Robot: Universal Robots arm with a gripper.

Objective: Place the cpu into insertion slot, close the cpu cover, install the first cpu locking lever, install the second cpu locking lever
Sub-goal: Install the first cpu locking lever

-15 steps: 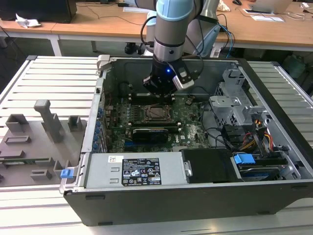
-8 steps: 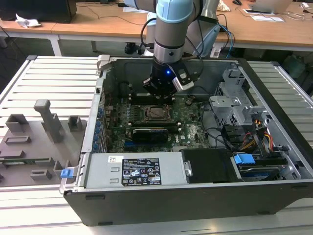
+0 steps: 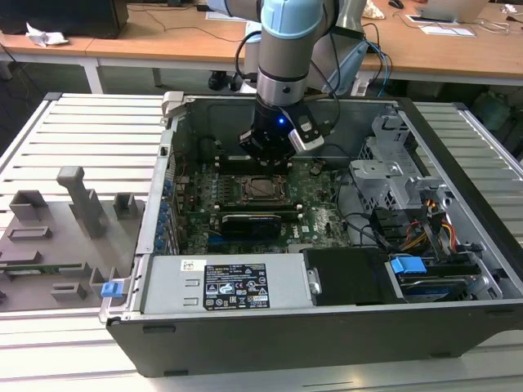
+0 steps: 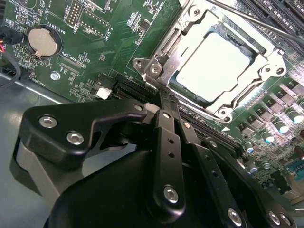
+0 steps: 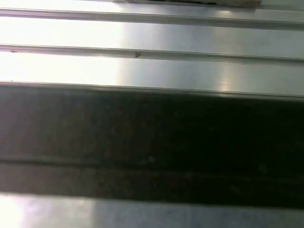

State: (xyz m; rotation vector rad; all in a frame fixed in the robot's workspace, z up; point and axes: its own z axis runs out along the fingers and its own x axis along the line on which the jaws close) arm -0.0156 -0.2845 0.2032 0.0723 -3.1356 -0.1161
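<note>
Upper right of the second wrist view: the cpu sits in its socket, the cpu cover down. Your gripper, seemingly closed and empty, noses the socket's corner; locking levers come next, needing precise hooking.

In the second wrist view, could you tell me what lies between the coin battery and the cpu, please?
Green motherboard with small components, then the cpu cover edge framing the cpu; the coin battery sits apart.

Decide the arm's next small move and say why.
Probably a small downward press at the socket's corner, to start latching a lever. The cpu already sits in the socket, the cover lies flat around it, and the gripper, fingers shut, points its tip at that corner.
</note>
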